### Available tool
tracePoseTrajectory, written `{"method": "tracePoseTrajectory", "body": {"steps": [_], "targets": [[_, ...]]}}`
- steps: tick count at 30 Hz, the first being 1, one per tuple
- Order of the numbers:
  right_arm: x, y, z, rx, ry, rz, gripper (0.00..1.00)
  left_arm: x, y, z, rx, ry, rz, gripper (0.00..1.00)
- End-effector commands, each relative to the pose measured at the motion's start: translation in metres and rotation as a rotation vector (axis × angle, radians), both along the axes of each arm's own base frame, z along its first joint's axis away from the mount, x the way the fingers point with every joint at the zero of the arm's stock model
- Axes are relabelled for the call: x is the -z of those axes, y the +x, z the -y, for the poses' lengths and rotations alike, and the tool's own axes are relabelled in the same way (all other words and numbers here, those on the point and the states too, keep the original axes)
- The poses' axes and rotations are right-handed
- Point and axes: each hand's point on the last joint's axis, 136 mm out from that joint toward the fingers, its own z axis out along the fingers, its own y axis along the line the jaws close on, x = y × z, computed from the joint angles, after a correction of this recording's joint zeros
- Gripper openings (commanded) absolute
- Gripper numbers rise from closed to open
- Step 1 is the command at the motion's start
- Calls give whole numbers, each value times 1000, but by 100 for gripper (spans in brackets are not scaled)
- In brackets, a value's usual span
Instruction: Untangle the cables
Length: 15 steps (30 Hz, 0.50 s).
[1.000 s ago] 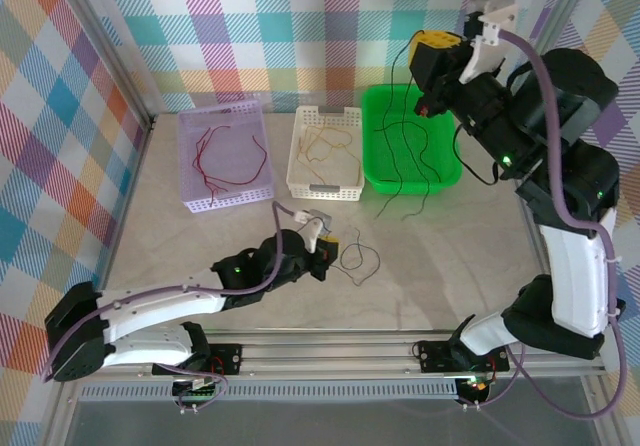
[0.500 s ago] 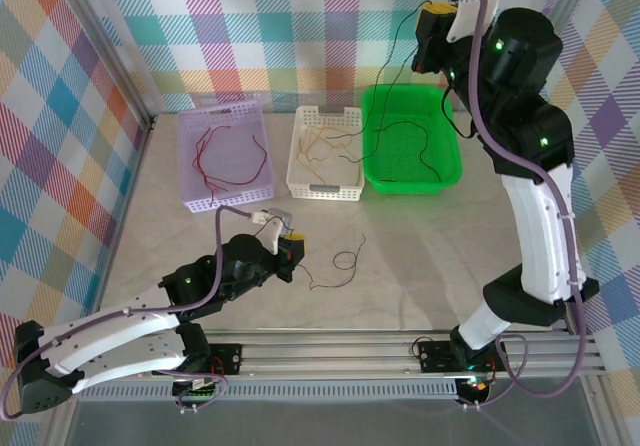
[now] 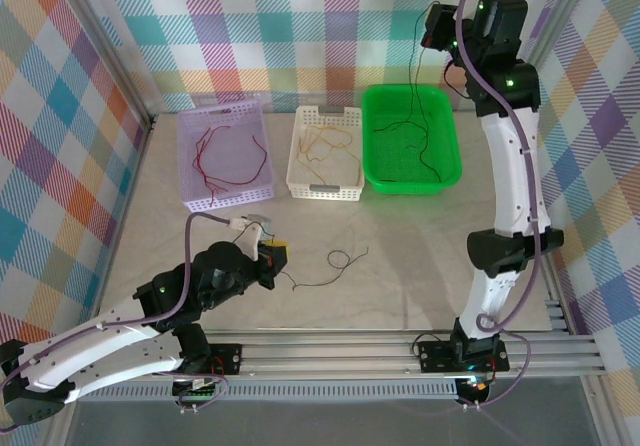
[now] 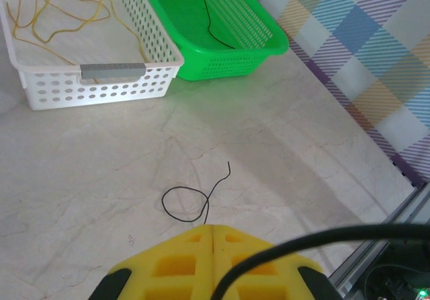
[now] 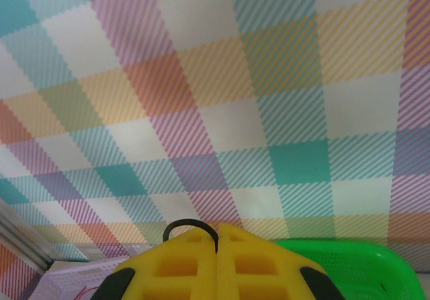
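My left gripper (image 3: 279, 256) is held above the table, shut on one end of a thin black cable (image 3: 341, 259) that loops on the marble just right of it. In the left wrist view that cable (image 4: 182, 202) runs straight into the closed yellow jaws (image 4: 211, 228). My right gripper (image 3: 433, 28) is raised high at the back wall, shut on another black cable (image 3: 421, 84) that hangs down into the green basket (image 3: 412, 187). In the right wrist view a short black loop (image 5: 189, 223) sticks out of the closed gripper (image 5: 217, 230).
A lilac basket (image 3: 189, 169) holds red wires (image 3: 231, 162). A white basket (image 3: 325, 193) holds yellow wires (image 3: 326, 144). More black wire (image 3: 400, 126) lies in the green basket. Checked walls enclose the back and sides; a metal rail runs along the near edge.
The right arm came down and swung back toward the wall, lowering its black cable into the green basket. The left arm drew back to the left, dragging the looped cable along.
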Motion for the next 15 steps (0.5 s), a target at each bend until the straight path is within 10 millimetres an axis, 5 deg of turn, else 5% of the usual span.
{"method": "tracePoseTrajectory", "body": {"steps": [1,15], "targets": [[-1,8,-6,-30,26,9,0,-1,0,-7,-24,-2,-12,0],[123,67,14,119,-137,-132,0,-2,-5,-9,-26,-55,-41,0]]}}
